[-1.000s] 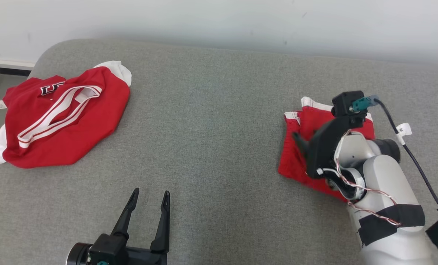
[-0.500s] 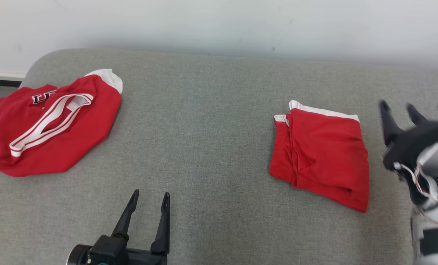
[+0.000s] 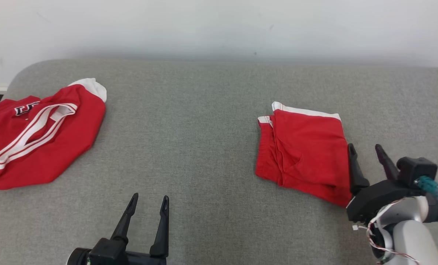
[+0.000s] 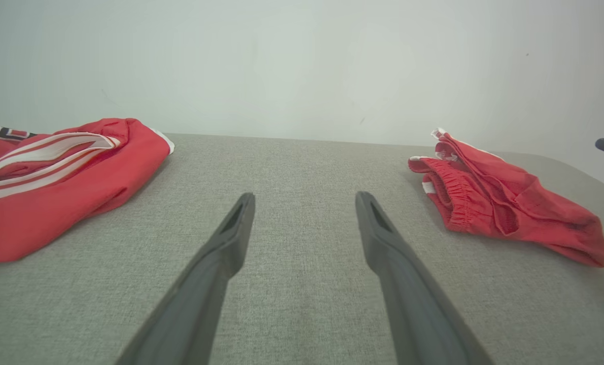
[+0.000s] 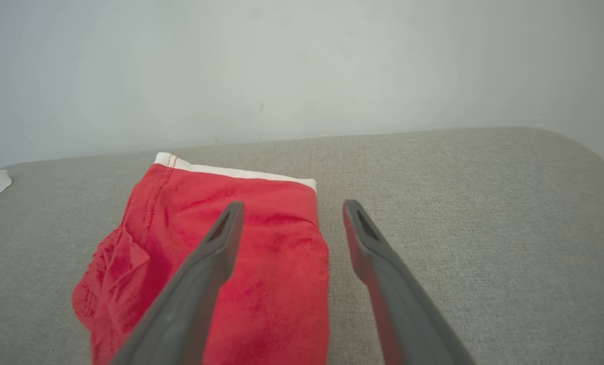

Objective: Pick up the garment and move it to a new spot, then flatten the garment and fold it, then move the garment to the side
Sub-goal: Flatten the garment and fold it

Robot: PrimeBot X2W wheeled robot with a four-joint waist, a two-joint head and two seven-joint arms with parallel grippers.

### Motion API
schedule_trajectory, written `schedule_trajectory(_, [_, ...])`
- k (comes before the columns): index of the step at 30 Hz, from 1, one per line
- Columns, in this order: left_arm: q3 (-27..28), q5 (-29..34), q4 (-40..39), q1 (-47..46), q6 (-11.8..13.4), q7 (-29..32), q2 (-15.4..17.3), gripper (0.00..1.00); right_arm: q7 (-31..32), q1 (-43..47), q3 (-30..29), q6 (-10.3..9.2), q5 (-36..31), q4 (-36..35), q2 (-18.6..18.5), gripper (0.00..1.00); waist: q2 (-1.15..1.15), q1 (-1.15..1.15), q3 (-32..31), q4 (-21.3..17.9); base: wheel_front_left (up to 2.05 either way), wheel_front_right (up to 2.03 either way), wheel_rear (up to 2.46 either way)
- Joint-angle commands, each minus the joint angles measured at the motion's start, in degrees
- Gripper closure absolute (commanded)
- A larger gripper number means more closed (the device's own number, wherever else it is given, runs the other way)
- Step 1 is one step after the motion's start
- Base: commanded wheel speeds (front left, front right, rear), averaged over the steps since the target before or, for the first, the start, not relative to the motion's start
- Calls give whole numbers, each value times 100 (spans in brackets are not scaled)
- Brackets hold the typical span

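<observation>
Red folded shorts (image 3: 303,151) sit right of centre on grey upholstery (image 3: 204,129), likely soft and floppy, so pinch all layers at an edge; right end effector (image 3: 364,148) beside them and left end effector (image 3: 149,198) both spread empty.

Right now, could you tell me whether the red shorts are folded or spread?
Folded: the red shorts form a compact stack of layers.

red jersey (image 3: 46,143) cut by left edge; lettering (image 3: 22,109) unreadable; folded shorts (image 3: 303,147) right edge partly behind right gripper (image 3: 364,146).
</observation>
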Motion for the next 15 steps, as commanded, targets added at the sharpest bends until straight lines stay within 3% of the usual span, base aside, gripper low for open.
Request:
schedule_trajectory(1, [3,32,-12,-45,-22,-19,-5,0,-117,-59,11,-13,-64,104,50,9,0,0,67,-41,0,0,0])
schedule_trajectory(3, [-19,39,-13,-105,-34,-19,-6,0,-294,-190,132,-13,-246,411,99,83,0,0,136,-32,0,0,0])
schedule_trajectory(4, [-32,42,-11,-128,-40,-19,-4,0,-391,-272,167,-13,-339,572,125,100,0,0,177,-14,0,0,0])
schedule_trajectory(15, [-47,-4,78,-203,-75,-19,-5,0,-1251,-807,649,-13,-1065,2341,316,100,0,0,311,350,0,0,0])
